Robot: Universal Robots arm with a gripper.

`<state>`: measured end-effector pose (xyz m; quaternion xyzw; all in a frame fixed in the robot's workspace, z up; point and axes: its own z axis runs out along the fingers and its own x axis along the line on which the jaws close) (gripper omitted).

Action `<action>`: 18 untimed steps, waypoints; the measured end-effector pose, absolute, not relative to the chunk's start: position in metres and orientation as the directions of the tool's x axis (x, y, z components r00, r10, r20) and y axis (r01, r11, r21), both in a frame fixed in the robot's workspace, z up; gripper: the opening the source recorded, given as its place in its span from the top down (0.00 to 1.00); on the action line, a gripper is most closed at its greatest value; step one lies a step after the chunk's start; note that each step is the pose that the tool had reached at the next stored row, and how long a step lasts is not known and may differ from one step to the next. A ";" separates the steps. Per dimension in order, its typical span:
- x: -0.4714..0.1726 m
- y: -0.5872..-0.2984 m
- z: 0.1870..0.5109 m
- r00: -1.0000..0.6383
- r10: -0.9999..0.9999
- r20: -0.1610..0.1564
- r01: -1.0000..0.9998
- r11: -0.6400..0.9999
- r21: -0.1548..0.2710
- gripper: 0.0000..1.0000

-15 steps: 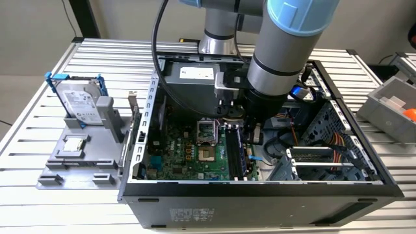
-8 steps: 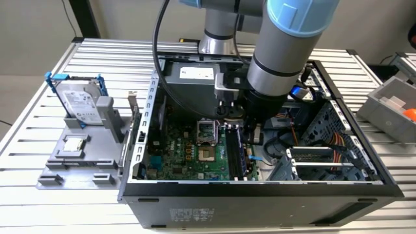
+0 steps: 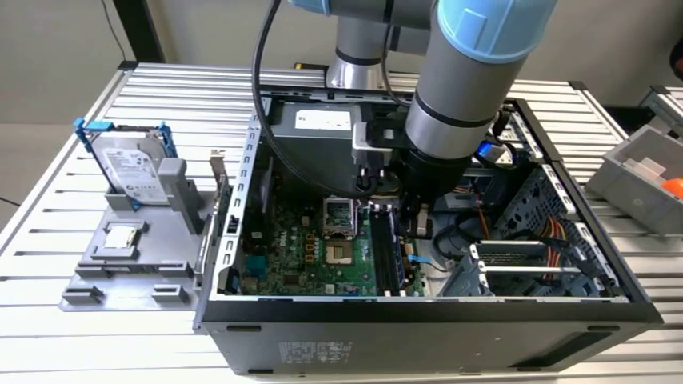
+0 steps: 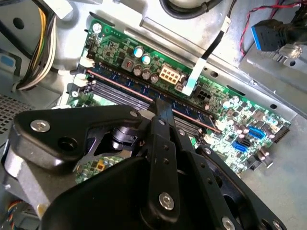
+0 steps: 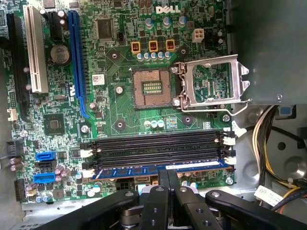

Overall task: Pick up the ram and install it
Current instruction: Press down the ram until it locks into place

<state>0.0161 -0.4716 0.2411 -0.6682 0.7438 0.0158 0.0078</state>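
The ram [image 5: 144,170] is a long thin bluish-green stick lying along the motherboard slot closest to my fingers; in the second wrist view the ram [image 4: 120,85] runs beside the empty black slots [image 5: 153,146]. In both wrist views my gripper [image 5: 169,172] [image 4: 160,104] is pinched on the stick's middle, fingers nearly together. In the exterior view the gripper [image 3: 411,216] reaches down inside the open computer case [image 3: 427,316], over the memory slots [image 3: 389,256].
An open processor socket [image 5: 152,88] with its metal latch raised lies beside the slots. Cable bundles [image 5: 268,139] and the drive cage [image 3: 523,268] crowd the case's side. Outside, on the exterior view's left, a grey fixture [image 3: 128,276] holds a hard drive [image 3: 133,164] and a processor chip [image 3: 121,234].
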 end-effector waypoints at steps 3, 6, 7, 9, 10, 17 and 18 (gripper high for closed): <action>0.016 -0.472 0.241 -0.107 -0.994 -0.033 -0.994 0.107 0.013 1.00; 0.016 -0.472 0.241 -0.107 -0.994 -0.033 -0.994 0.107 0.014 1.00; 0.016 -0.472 0.241 -0.107 -0.994 -0.033 -0.994 0.107 0.014 1.00; 0.016 -0.472 0.240 -0.107 -0.994 -0.033 -0.994 0.107 0.014 1.00; 0.016 -0.472 0.240 -0.107 -0.994 -0.032 -0.994 0.107 0.014 1.00; 0.016 -0.472 0.234 -0.107 -0.994 -0.033 -0.994 0.107 0.014 1.00; 0.016 -0.472 0.232 -0.107 -0.994 -0.032 -0.994 0.107 0.014 1.00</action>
